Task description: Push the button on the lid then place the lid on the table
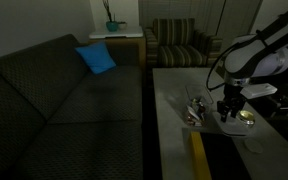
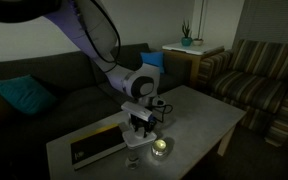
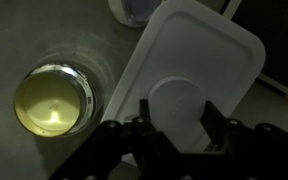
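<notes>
Wrist view, looking down: the gripper [image 3: 178,118] holds a white lid [image 3: 199,45] by the round raised button [image 3: 179,95] near the lid's middle. Two dark fingers [image 3: 144,112] sit one on each side of the button and press against it, so the jaws are partway closed and clamped on the lid. The lid stretches away from the gripper, turned at an angle in the picture. It appears to hang above the grey table [image 3: 24,35] rather than rest on it; whether it is level cannot be told. Beside the gripper, toward the left of this view and lower down, a candle in a round glass jar [image 3: 52,100] stands on the table, just clear of the lid's edge. Past the lid's far end, the rim of another round container [image 3: 134,8] shows. In an exterior view of the dim room, the arm [image 2: 94,40] reaches down over the table. The step in hand looks like setting the lid down. To do it well, carry the lid away from the candle and the container to a bare patch, moving slowly, since a grip on a small button may let the lid tip. Lower it flat, let its underside meet the table before the jaws part, then lift straight up.
</notes>
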Motion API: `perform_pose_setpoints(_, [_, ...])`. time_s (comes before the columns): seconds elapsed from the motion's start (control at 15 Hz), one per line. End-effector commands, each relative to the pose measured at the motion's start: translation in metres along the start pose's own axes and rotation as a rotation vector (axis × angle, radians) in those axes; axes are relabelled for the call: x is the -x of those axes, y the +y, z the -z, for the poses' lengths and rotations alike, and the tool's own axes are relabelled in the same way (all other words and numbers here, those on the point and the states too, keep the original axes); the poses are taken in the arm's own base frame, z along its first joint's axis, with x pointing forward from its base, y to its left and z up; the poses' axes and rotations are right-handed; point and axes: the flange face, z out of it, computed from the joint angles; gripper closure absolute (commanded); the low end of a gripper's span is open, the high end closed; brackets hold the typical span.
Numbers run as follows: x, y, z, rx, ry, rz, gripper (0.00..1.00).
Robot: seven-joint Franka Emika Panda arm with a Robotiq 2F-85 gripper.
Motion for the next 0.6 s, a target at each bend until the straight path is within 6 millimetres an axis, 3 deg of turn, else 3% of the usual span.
perform_pose_setpoints(0.0, [0.006,0.007,-0.004,-0.076,-0.009,0.041,0.71])
perform_pose_setpoints(0.53, [0.020,0.022,-0.011,-0.178,-0.085,0.025,0.71])
